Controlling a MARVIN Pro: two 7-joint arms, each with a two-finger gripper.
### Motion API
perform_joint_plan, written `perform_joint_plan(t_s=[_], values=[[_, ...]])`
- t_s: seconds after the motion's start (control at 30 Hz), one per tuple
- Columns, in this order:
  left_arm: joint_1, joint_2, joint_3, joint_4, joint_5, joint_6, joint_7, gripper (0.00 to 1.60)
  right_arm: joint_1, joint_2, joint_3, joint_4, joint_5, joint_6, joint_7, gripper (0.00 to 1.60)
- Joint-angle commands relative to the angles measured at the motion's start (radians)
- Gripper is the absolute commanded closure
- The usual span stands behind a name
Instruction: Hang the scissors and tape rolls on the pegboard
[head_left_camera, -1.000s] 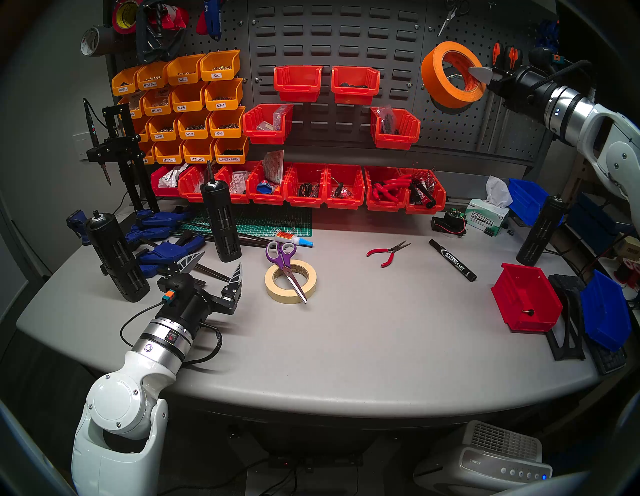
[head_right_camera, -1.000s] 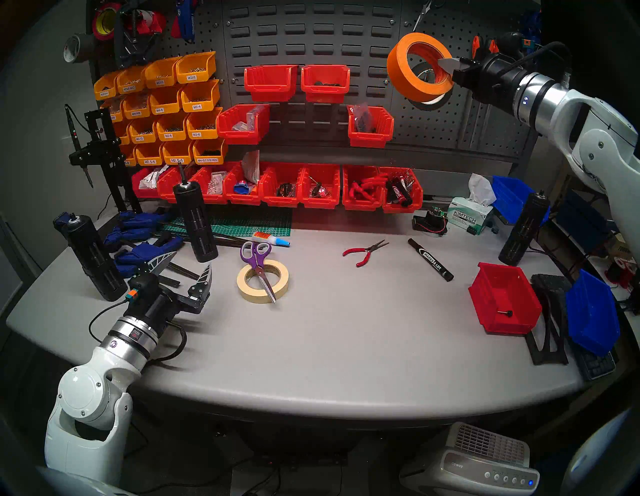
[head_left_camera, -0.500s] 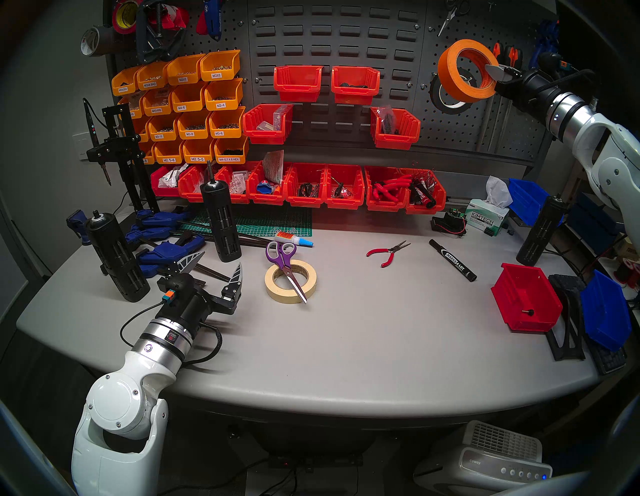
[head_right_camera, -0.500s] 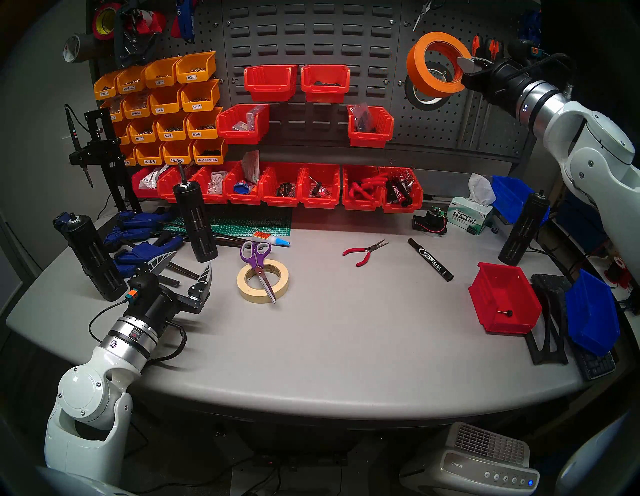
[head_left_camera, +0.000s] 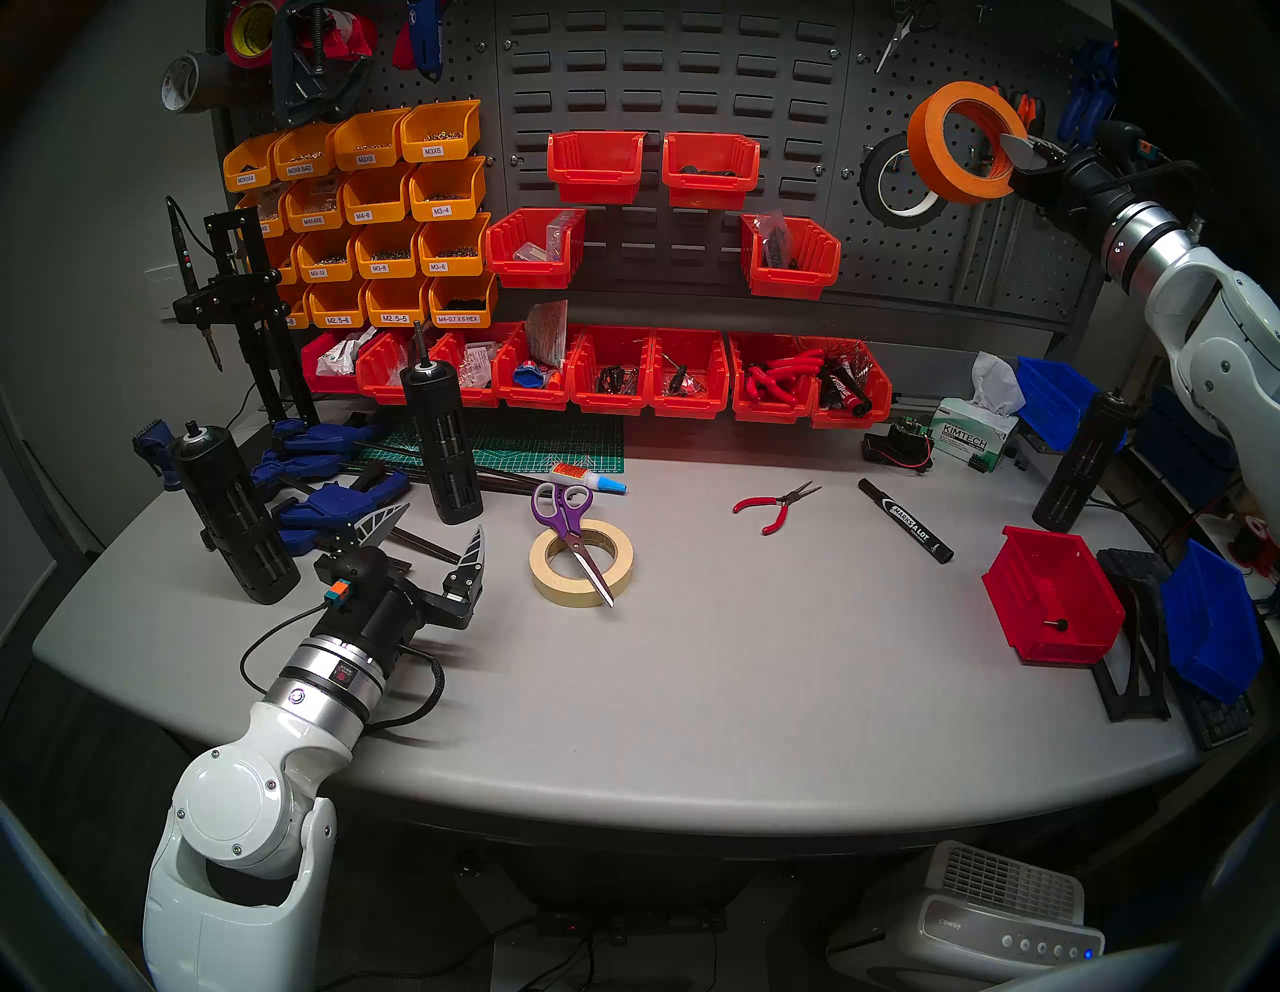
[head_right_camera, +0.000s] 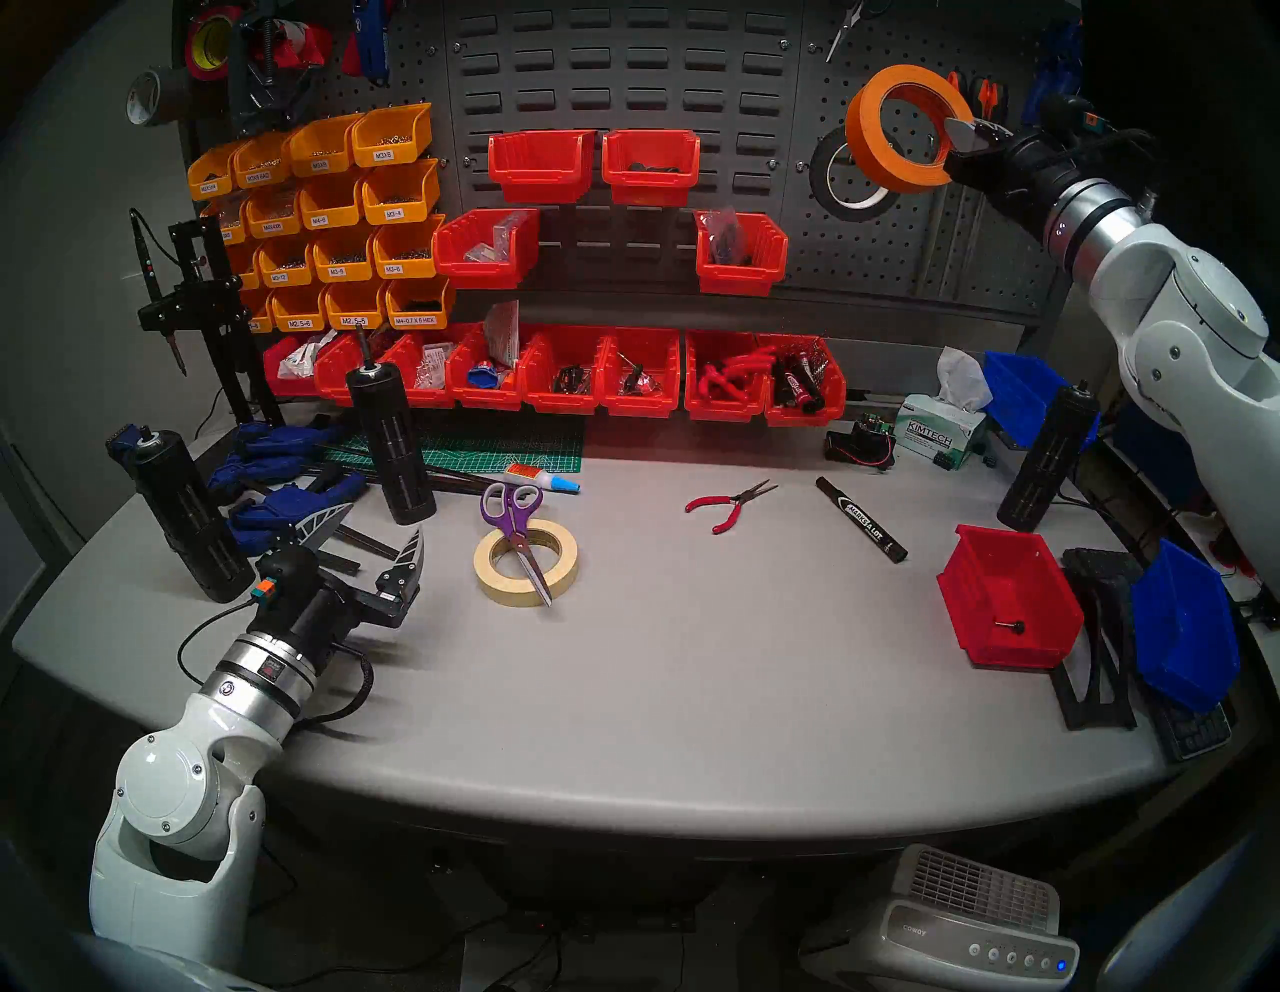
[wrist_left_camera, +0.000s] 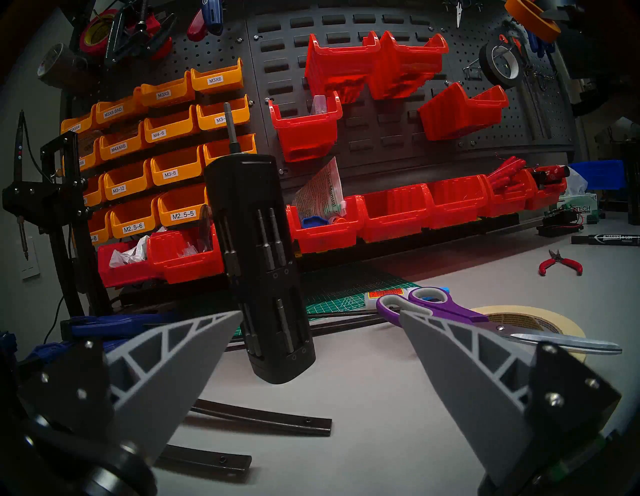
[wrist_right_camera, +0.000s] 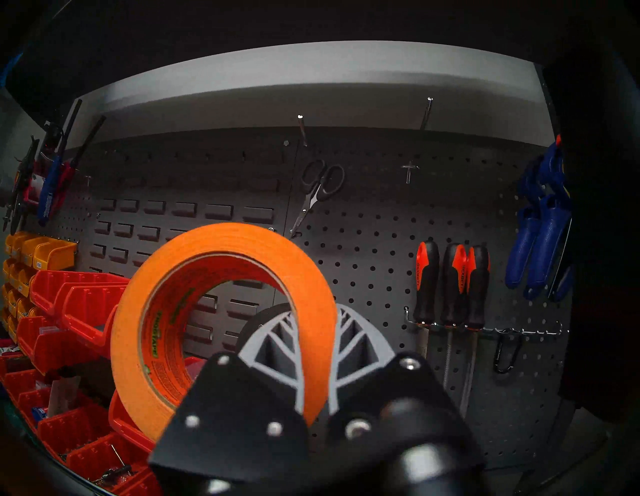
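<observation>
**Me:** While I hold the right gripper (wrist_right_camera: 317, 350) up at the pegboard (head_left_camera: 935, 256), its jaws are pinched on the wall of the orange roll (head_left_camera: 959, 142), one finger inside the ring and one outside. That roll sits just right of the black roll (head_left_camera: 900, 181), partly overlapping it from the head view, and the black one looks already hung.

**Partner:** How does the orange one handle?

**Me:** Light and stiff, I'd say. The ring keeps its shape under the pinch, and gripping through the wall leaves the hole free for a hook. Hanging off one side, it could swing or twist in the pads, so I'd go gently.

**Partner:** And the left side?

**Me:** The left gripper (head_left_camera: 433, 537) hovers low over the table (head_left_camera: 692, 693), jaws wide apart, holding nothing. Well below the black roll and off to its left, the beige roll (head_left_camera: 580, 564) lies flat with the scissors (head_left_camera: 571, 533) across it, blades resting on the ring.

**Partner:** Where would you take the scissors?

**Me:** By the purple loops: rigid, grippy plastic, and a loop must go over the hook anyway. The blades look slick, and lifting carelessly could drag the beige roll.
</observation>
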Motion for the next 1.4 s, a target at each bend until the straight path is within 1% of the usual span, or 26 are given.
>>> perform_joint_plan(t_s=[0.0,0.17,0.33,0.6,0.73,0.97,1.37], values=[[-0.001,0.0,0.002,-0.014,0.0,-0.006,-0.001,0.0,-0.082,-0.046,0.124,-0.028,-0.046,0.013,0.029,1.6],[0.0,-0.001,0.002,-0.014,0.0,-0.007,-0.001,0.0,-0.096,-0.058,0.138,-0.028,-0.063,0.024,0.039,1.6],[-0.001,0.0,0.002,-0.014,0.0,-0.006,-0.001,0.0,-0.081,-0.051,0.12,-0.026,-0.065,0.018,0.034,1.6],[-0.001,0.0,0.002,-0.014,0.0,-0.006,-0.001,0.0,-0.029,-0.024,0.053,-0.01,-0.071,-0.007,0.009,1.6],[-0.001,0.0,0.002,-0.014,0.0,-0.006,-0.001,0.0,-0.007,-0.011,0.014,0.002,-0.095,-0.021,-0.004,1.6],[-0.001,0.0,0.002,-0.013,0.0,-0.006,-0.001,0.0,0.042,-0.031,-0.036,0.017,-0.092,-0.043,-0.015,1.6],[-0.001,0.0,0.002,-0.013,0.0,-0.006,-0.001,0.0,0.11,-0.052,-0.085,0.038,-0.089,-0.059,-0.009,1.6]])
